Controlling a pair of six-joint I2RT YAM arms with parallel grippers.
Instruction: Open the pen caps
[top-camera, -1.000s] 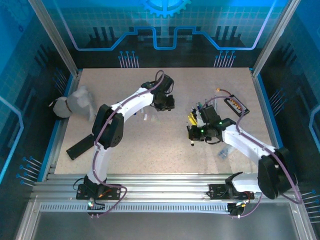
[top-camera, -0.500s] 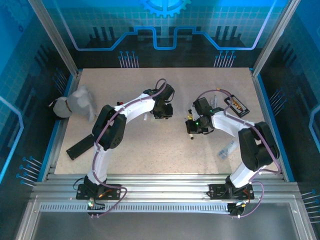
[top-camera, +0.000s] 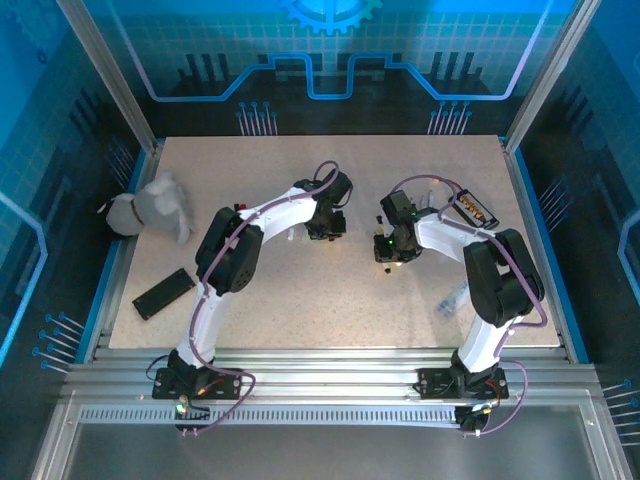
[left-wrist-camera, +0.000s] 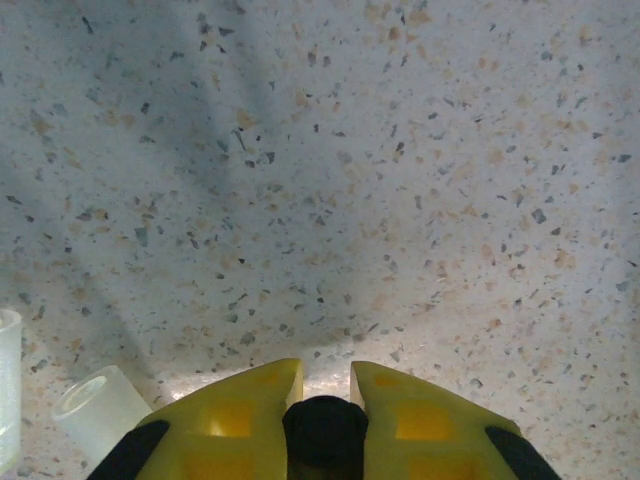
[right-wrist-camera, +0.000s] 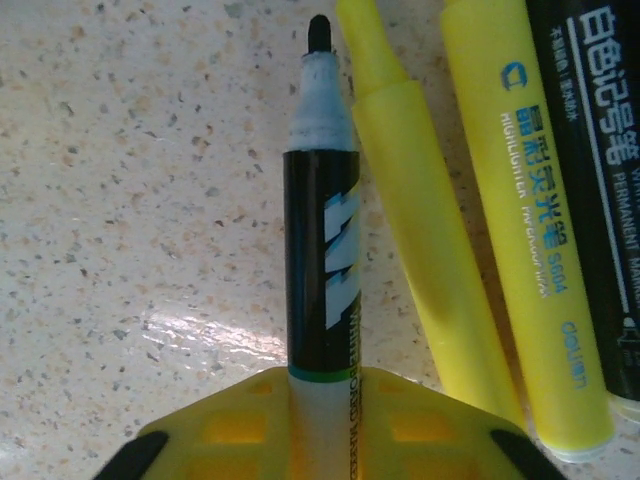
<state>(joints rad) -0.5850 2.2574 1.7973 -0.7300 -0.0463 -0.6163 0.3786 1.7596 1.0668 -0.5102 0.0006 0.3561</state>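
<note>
Over the speckled desk (top-camera: 300, 300), the top camera has both arms bent toward the middle, with the left jaws and the right jaws near each other but apart. From that height the surroundings are plain: a grey cloth bundle (top-camera: 150, 208) at the left edge, a flat black slab (top-camera: 163, 292) nearer the left base, a black device with an orange label (top-camera: 472, 208) beyond the right arm, and a pale clear piece (top-camera: 452, 298) by the right arm's elbow. The pens and caps are too small there to tell apart.

The wrist cameras supply that detail. At the left wrist, the yellow fingers (left-wrist-camera: 230, 420) are drawn close on a small black cap (left-wrist-camera: 325, 435), gripped between them just above bare desk. A translucent white cap (left-wrist-camera: 95, 405) lies on the desk just beside the left-hand finger, not touching it.

At the right wrist, a black marker (right-wrist-camera: 320, 260) runs out from between the yellow pads (right-wrist-camera: 430, 430), its bare tip (right-wrist-camera: 318, 32) pointing away. The right jaws flank the barrel closely on both sides; I cannot tell whether they clamp it or merely stand against it. Just beside it lie two yellow highlighters, the nearer one (right-wrist-camera: 420, 230) and one with blue print (right-wrist-camera: 520, 200), then a black permanent marker (right-wrist-camera: 590, 150) at the frame's edge
</note>
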